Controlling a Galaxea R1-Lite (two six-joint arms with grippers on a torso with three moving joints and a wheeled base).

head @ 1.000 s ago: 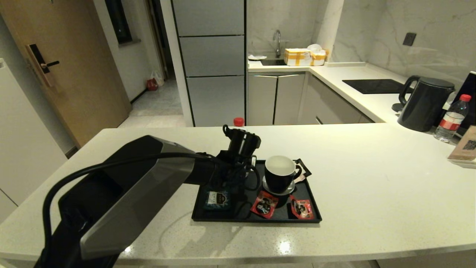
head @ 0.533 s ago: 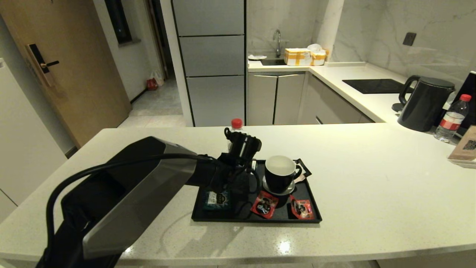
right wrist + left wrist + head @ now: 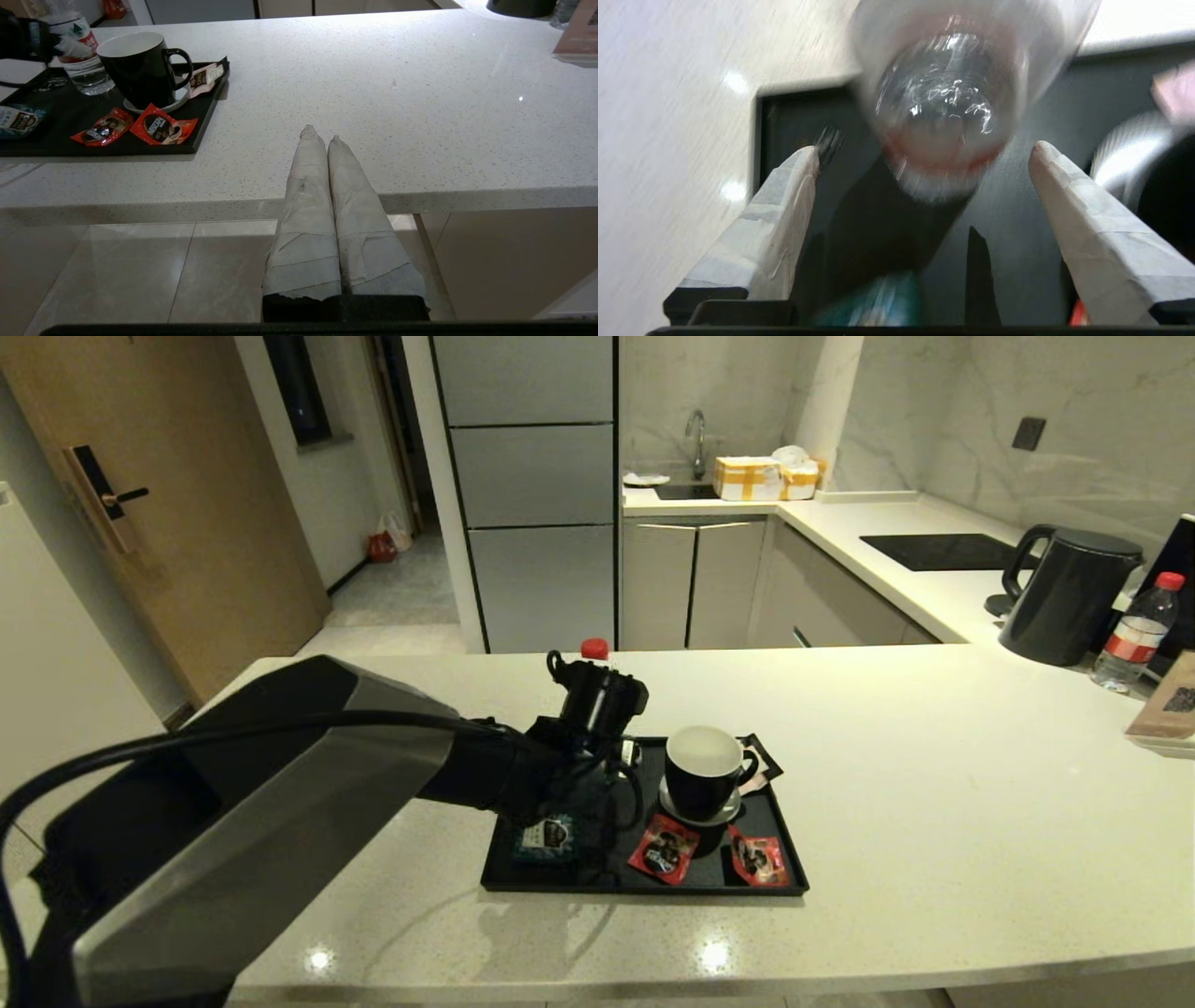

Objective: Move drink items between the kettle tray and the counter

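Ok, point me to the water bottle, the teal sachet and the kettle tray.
water bottle (image 3: 86, 70), right wrist view, on its clear lower body.
teal sachet (image 3: 548, 834), head view, on its printed face.
kettle tray (image 3: 644, 887), head view, on its near rim.

Clear red-capped water bottle (image 3: 79, 56) upright on black kettle tray (image 3: 644, 882), teal sachet (image 3: 546, 835) flat on tray, speckled counter (image 3: 934, 784)

Closed right pincer (image 3: 322, 133) above counter (image 3: 420, 116) edge

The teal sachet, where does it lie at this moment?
In the head view the teal sachet lies flat on the black tray, in its near left corner, left of the two red sachets.
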